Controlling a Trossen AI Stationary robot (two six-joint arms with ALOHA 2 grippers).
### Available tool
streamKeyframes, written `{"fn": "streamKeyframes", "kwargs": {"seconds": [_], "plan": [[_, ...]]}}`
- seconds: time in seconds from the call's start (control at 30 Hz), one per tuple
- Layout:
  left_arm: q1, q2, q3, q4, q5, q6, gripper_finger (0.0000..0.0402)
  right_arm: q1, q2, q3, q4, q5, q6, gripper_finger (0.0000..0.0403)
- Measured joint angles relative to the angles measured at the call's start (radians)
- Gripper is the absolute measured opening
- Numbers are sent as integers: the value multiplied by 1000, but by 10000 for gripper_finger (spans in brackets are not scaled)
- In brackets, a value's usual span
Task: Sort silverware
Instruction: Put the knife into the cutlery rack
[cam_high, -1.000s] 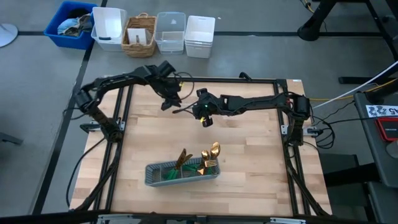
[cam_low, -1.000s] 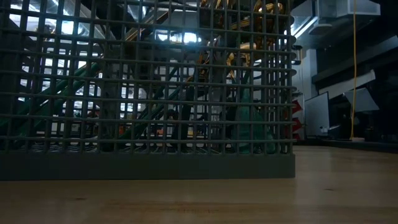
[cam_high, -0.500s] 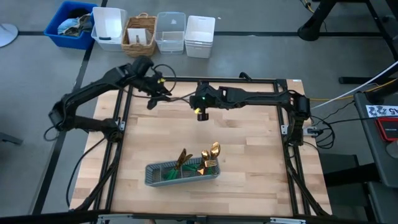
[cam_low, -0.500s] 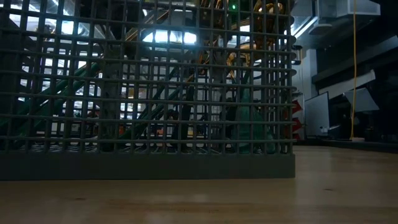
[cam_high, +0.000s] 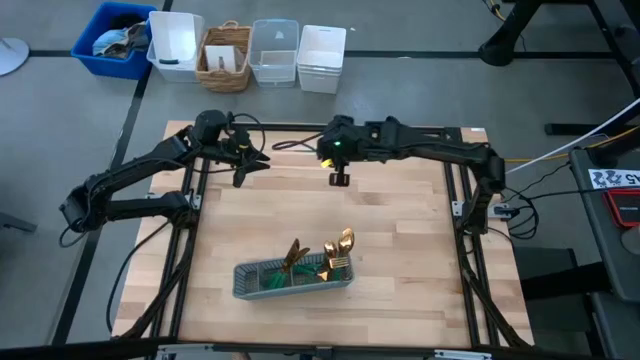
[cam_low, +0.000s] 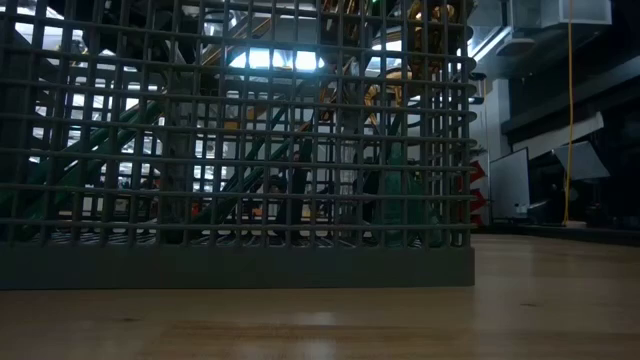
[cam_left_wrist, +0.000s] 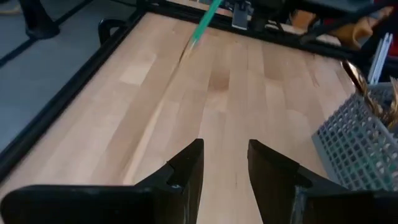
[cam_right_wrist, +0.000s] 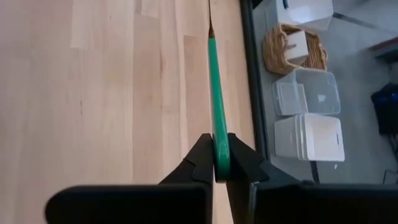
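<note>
High view: the left pincer (cam_high: 243, 168) is held over the far left part of the bench (cam_high: 400, 250); its jaws stand apart and nothing is gripped. The right pincer (cam_high: 339, 176) is held over the far middle of the bench. A grey mesh tray (cam_high: 293, 280) sits near the front edge, with gold-headed silverware (cam_high: 335, 252) standing in it. Bins and a basket (cam_high: 226, 58) are seen on the floor beyond the bench.

Low view: the tray wall (cam_low: 240, 150) fills the frame; teal handles (cam_low: 405, 195) are made out through the mesh.

Left wrist view: both fingers (cam_left_wrist: 186, 171) are seen parted and empty.

Right wrist view: the fingers are closed on a green-handled utensil (cam_right_wrist: 216, 106); its head is hidden.
</note>
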Motion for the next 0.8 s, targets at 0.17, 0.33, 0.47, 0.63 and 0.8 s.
{"fn": "streamKeyframes", "kwargs": {"seconds": [0.17,0.33,0.47,0.63,0.8], "plan": [[-8,-4,-62,92,0,-76,113,0,-89,1,-86,5,70,20],[-44,17,-116,170,1,-126,113,0,-184,-13,-167,-1,174,20],[-95,41,-155,258,1,-180,113,0,-260,-119,-166,-2,268,20],[-157,75,-157,300,1,-175,113,15,-372,-360,-15,15,386,20],[-220,105,-157,370,1,-175,113,13,-507,-619,219,81,466,20]]}}
